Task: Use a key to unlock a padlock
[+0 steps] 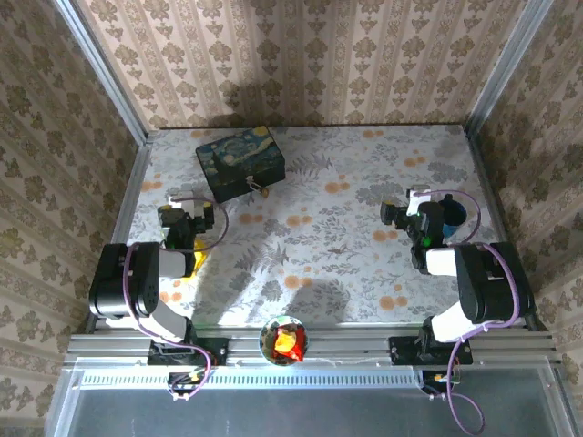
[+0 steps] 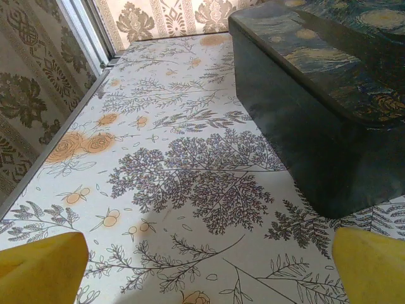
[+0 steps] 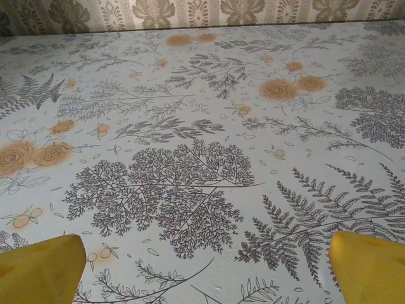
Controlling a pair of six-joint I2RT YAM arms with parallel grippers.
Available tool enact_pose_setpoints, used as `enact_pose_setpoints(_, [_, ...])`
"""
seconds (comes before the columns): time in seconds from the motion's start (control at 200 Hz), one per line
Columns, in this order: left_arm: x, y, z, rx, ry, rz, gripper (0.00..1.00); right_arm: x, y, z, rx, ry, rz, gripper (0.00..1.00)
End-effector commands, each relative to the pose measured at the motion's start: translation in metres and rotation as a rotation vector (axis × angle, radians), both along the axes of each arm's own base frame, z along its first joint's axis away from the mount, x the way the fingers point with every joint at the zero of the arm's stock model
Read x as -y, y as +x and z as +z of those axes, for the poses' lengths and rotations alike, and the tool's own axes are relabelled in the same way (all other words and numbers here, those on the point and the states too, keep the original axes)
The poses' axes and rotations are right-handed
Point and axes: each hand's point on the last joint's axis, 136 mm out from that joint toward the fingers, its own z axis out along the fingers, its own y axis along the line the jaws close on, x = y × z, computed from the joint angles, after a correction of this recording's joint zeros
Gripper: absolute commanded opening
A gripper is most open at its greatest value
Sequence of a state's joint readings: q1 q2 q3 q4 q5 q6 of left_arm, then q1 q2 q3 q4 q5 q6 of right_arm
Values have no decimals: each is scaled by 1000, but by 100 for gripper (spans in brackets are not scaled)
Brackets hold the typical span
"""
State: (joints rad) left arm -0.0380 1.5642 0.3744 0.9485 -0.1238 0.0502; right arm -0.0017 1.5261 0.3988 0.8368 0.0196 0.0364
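While the floral counter [image 1: 346, 264] carries a dark starry box [image 1: 241, 162] at far left, left fingers [image 2: 44, 269] are spread and empty just short of it; right fingers [image 3: 41, 269] spread too, over bare counter. Brass padlock [image 1: 259, 189] sits at the box's near face (too small to read its long axis or heading).

no readable text, labels or numbers anywhere
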Motion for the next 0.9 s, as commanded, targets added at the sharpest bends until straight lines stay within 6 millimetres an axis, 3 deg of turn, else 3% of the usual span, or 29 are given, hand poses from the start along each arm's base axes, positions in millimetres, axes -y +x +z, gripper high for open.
enact_pose_setpoints(0.0, [3, 2, 4, 10, 9, -18, 100, 1, 4, 5, 13, -5, -15, 100])
enact_pose_setpoints(0.895, [2, 2, 4, 7, 1, -18, 100, 1, 4, 5, 14, -5, -16, 100])
